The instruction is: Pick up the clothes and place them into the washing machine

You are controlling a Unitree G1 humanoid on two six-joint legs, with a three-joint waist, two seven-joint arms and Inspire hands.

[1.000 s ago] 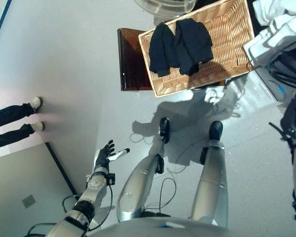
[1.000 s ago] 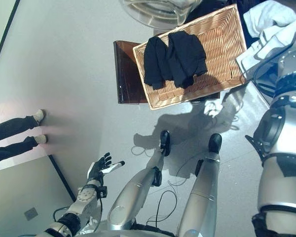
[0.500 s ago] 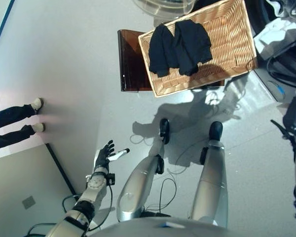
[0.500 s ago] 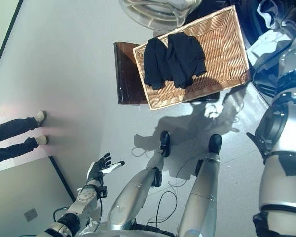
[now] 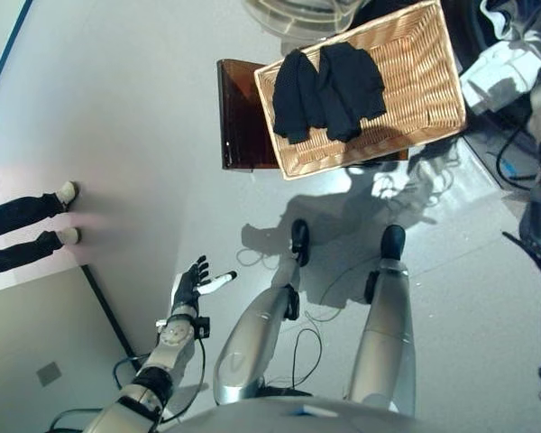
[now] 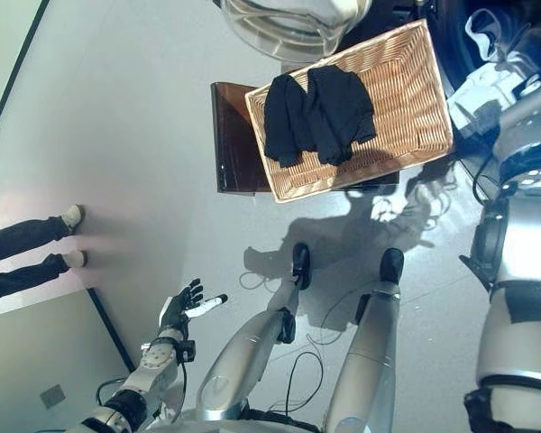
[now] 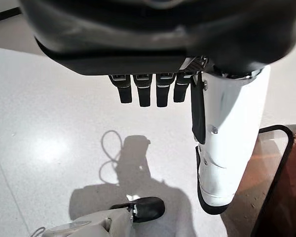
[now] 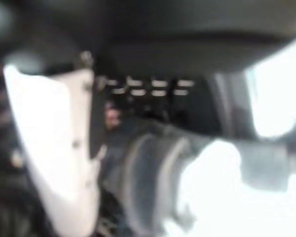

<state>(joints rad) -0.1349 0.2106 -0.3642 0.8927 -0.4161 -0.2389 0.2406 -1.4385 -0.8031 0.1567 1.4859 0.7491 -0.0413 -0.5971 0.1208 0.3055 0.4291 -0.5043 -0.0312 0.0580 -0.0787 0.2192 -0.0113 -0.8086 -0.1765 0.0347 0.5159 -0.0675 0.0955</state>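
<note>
A dark garment lies spread in a wicker basket straight ahead. At the upper right a white cloth shows against the dark opening of the washing machine, with my right arm reaching up beside it. My right hand shows in its blurred wrist view with its thumb out and fingers straight, a pale cloth past them. My left hand hangs low at the left, open and empty, fingers straight over bare floor.
The basket rests on a dark brown stand. A clear round door shows at the top edge. A person's legs stand at the left. A pale panel stands at the lower left.
The white cloth at the upper right shows less than before, now deeper in the dark opening. My right arm has reached further down. The left hand has stayed put.
</note>
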